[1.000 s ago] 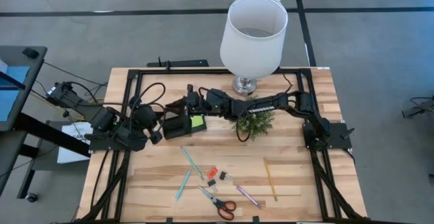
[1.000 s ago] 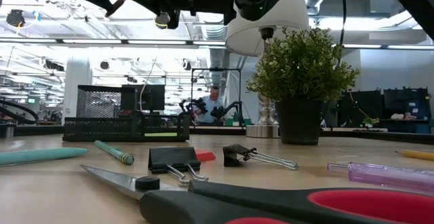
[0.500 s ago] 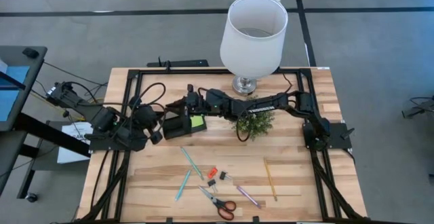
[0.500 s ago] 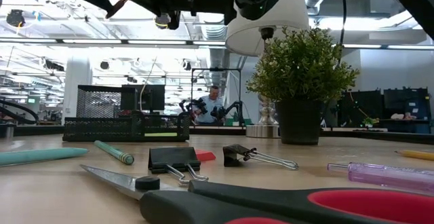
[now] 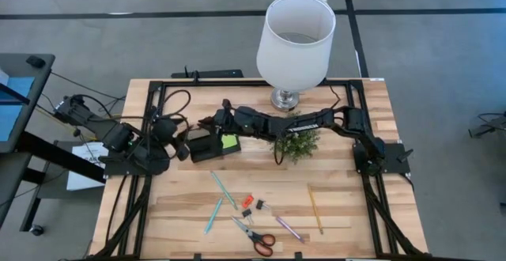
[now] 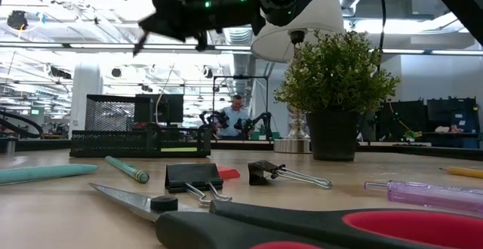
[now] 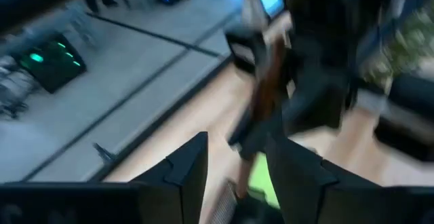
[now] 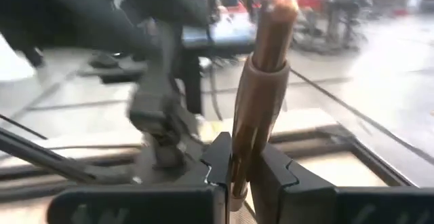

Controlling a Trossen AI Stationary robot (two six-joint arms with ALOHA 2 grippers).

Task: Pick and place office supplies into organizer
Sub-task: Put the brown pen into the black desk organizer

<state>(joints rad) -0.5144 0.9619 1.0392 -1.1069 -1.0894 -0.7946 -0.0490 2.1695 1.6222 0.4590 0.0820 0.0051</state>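
Right wrist view: your right jaws [image 8: 245, 176] are clamped on a brown pen [image 8: 261, 68], above the small black mesh organizer [image 5: 207, 146] at the bench's [image 5: 348, 213] back left. Left jaws [image 7: 234, 176] stand parted, holding nothing (just beside the organizer). Lime-green sticky pad [image 5: 230, 142] sits in its low tray. Teal pens [image 5: 222, 188], red-handled scissors [image 5: 254, 235], yellow pencil [image 5: 315, 207] lie on the bench front.

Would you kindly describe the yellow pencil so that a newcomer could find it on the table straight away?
Start at the tall white-shaded lamp at the table's far edge, then come past the small green potted plant toward the near edge. The slim yellow wooden pencil lies there alone, right of the red-handled scissors, and is the only yellow stick.
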